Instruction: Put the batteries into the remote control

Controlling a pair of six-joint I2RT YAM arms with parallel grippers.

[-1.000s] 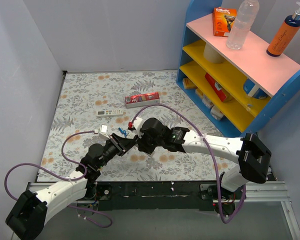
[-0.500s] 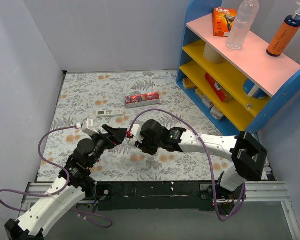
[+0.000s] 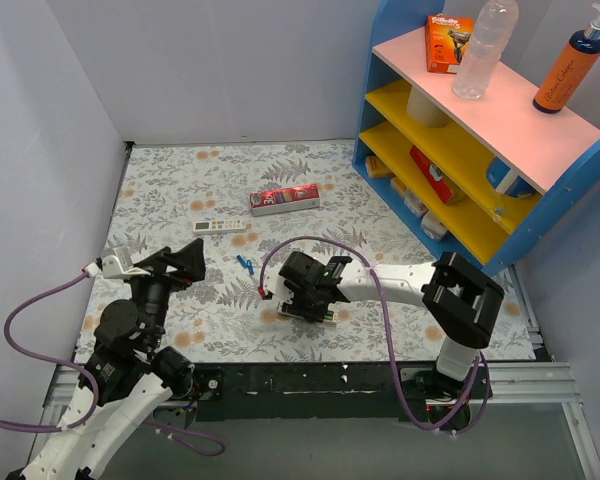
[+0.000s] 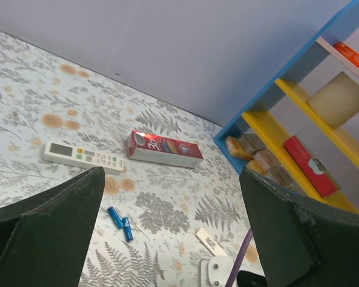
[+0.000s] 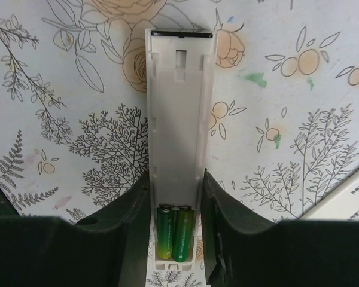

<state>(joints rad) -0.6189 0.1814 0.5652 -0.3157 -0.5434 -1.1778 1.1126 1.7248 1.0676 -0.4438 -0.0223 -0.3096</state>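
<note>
Jaws of the left gripper [image 3: 183,262] stand spread wide and released, with nothing between them, lifted above the left part of the flowered tabletop [image 3: 160,190]. Beyond them, toward the back wall, a second remote [image 3: 220,226] lies flat with its display and coloured buttons facing up. Nearer the arms and slightly to the right, two blue batteries [image 3: 244,264] lie loose on the tabletop, close together and well apart from either gripper. Behind them, just right of the second remote, a red carton [image 3: 285,200] lies on its long side.

Right of centre, the right gripper [image 5: 175,197] is down low, its jaws clenched on the long edges of the remote control [image 5: 178,119]. The remote is turned back-side up with its cover off. Whether it rests on the tabletop or hangs just over it cannot be told. Two green batteries [image 5: 175,233] sit side by side in the open bay, at the end of the remote between the jaws.

At the far right stands a blue shelf unit [image 3: 580,170] with yellow lower boards. Its pink top board carries an orange razor pack [image 3: 448,42], a clear bottle [image 3: 483,50] and an orange pump bottle [image 3: 570,70].
</note>
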